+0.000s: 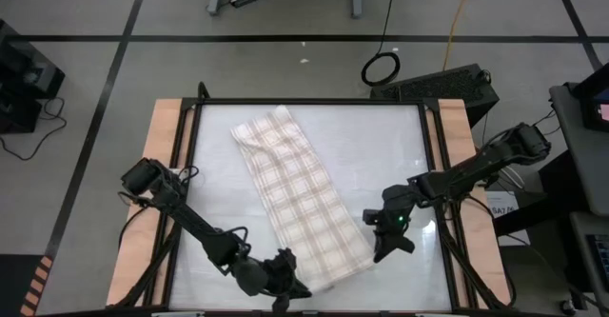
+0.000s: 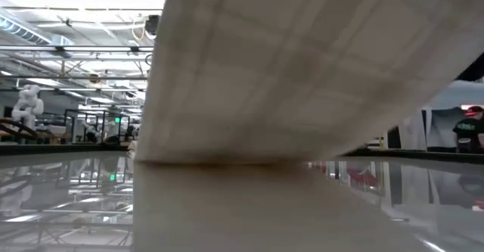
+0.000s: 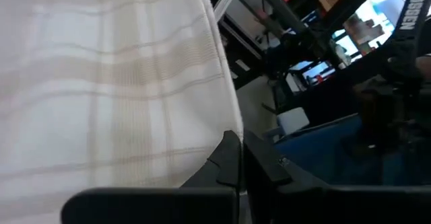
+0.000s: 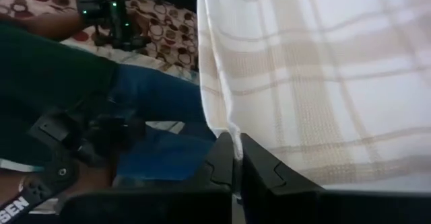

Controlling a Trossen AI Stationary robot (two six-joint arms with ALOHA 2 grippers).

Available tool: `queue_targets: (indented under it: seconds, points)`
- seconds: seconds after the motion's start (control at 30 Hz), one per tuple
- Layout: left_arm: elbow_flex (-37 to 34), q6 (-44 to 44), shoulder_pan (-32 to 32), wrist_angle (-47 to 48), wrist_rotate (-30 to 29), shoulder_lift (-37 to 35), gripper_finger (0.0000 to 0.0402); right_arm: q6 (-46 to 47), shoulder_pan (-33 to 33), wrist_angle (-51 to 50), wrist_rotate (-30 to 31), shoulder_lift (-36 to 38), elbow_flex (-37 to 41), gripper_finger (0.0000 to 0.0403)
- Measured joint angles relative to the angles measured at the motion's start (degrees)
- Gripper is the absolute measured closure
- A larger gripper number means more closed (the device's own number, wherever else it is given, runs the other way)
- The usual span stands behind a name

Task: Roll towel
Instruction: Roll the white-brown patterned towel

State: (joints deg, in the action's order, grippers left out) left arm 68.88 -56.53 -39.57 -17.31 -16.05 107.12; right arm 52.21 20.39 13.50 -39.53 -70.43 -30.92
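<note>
Overhead and wrist views of my two arms at the desk (image 1: 181, 127). The towel (image 1: 297, 195), cream with a tan plaid grid, lay stretched diagonally across the desk's pale top, its far end slightly bunched near the far edge and its near end at the near edge. My left claw (image 1: 283, 281) sat at the towel's near corner on my left side, fingers clenched; the left wrist view showed the towel (image 3: 108, 83) hanging as a sheet, with its edge running down into the seam of my closed fingers (image 3: 225, 163), so that the claw pinched the cloth. My right claw (image 1: 385, 236) stood just beside the towel's near corner on my right side, likewise clenched; the right wrist view showed the towel (image 4: 323, 76) with its corner hem caught between my closed fingers (image 4: 222, 160). In the low view the towel (image 2: 302, 70) filled most of the field as a raised sheet, slanting up from a fold line resting on the glossy desk (image 2: 68, 206).
</note>
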Motion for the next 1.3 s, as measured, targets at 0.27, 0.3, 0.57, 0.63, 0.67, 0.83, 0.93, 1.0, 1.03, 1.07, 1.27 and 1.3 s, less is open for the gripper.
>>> queue_targets:
  seconds: [0.27,0.3,0.57,0.63,0.67,0.83,0.93,1.0,1.03,1.07,1.27,1.3]
  points:
    - [0.0,-0.1,0.1,4.3,0.8,-0.2,0.0392,0.8,0.0,-1.7,0.6,0.0,0.0,0.0403]
    - [0.0,-0.1,0.1,6.1,0.7,-0.2,0.0392,0.1,0.0,-2.2,1.0,0.0,0.0,0.0403]
    - [0.0,3.3,0.2,10.4,-0.2,0.6,0.0392,-5.1,-0.1,-7.9,4.1,-0.1,-0.1,0.0403]
    - [0.1,3.9,0.3,10.1,-0.1,0.8,0.0392,-4.1,-0.1,-8.0,3.7,-0.4,-0.1,0.0403]
    - [0.2,3.9,0.4,9.6,0.0,1.2,0.0392,-3.3,-0.1,-8.2,3.2,-0.5,-0.1,0.0403]
    - [0.1,3.4,0.3,6.5,0.0,4.0,0.0392,-2.4,-0.1,-7.8,1.9,-1.9,0.5,0.0403]
    - [0.1,2.8,0.3,1.9,0.5,6.8,0.0392,-3.9,-0.3,-7.2,0.3,-4.1,1.2,0.0403]
    - [0.1,1.2,0.3,0.1,0.4,8.2,0.0392,-4.9,-0.7,-7.2,-2.2,-5.7,1.3,0.0403]
    - [0.1,-0.1,0.3,-0.9,0.3,8.8,0.0392,-5.1,-0.9,-7.0,-3.6,-6.4,1.3,0.0403]
    - [0.0,-1.2,0.3,-2.1,0.1,9.3,0.0392,-5.2,-1.1,-6.6,-5.2,-7.0,1.3,0.0403]
    - [0.0,-1.5,0.3,-9.7,0.1,9.5,0.0392,-3.6,-1.3,1.1,-10.7,-6.9,1.4,0.0403]
    - [0.0,-1.4,0.3,-10.5,0.2,9.2,0.0392,-3.3,-1.3,2.3,-10.9,-6.6,1.4,0.0403]
